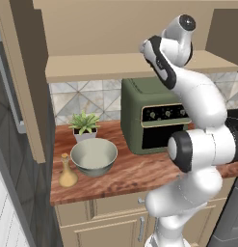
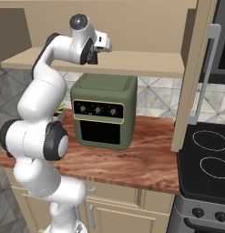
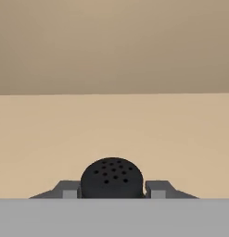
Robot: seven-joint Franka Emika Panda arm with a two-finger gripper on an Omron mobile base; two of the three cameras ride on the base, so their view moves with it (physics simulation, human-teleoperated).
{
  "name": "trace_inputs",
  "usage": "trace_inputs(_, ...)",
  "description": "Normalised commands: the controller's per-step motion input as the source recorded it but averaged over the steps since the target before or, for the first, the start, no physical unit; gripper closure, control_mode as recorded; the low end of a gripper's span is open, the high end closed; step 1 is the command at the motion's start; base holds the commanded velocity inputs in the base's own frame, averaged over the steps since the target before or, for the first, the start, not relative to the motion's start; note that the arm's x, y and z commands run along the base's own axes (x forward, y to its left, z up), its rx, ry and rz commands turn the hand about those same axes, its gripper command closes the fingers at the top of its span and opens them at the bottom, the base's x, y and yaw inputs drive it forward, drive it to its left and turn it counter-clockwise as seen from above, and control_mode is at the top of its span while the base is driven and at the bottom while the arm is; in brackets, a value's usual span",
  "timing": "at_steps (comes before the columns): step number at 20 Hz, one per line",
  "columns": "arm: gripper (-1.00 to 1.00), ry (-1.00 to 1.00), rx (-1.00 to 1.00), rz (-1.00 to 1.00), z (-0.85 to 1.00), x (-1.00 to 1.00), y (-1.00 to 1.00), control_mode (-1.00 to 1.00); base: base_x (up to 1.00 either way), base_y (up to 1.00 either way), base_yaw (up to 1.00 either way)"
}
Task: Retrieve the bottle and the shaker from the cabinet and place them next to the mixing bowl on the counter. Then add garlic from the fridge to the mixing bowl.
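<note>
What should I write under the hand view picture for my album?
Gripper shut on the black shaker inside the tan cabinet.

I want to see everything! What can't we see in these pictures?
- Shaker: hand view shows its holed black cap between the tool's fingers; the body is cut off below.
- Plant: right base view, mostly behind the arm.
- Fridge and garlic: outside these pictures.
- Oven: left base view, right part behind the arm.

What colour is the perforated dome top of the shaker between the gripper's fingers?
Black: the domed, hole-dotted shaker cap shows best in the hand view.
</note>
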Motion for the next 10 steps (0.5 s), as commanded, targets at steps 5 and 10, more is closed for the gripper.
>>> trace_inputs(5,1.0,0.0,0.05,-0.01,-0.09,-1.0,0.0,-1.0,0.0,0.0,0.0)
trace_inputs(10,1.0,0.0,0.15,0.07,-0.1,-1.0,-0.04,-1.0,0.0,0.0,0.0)
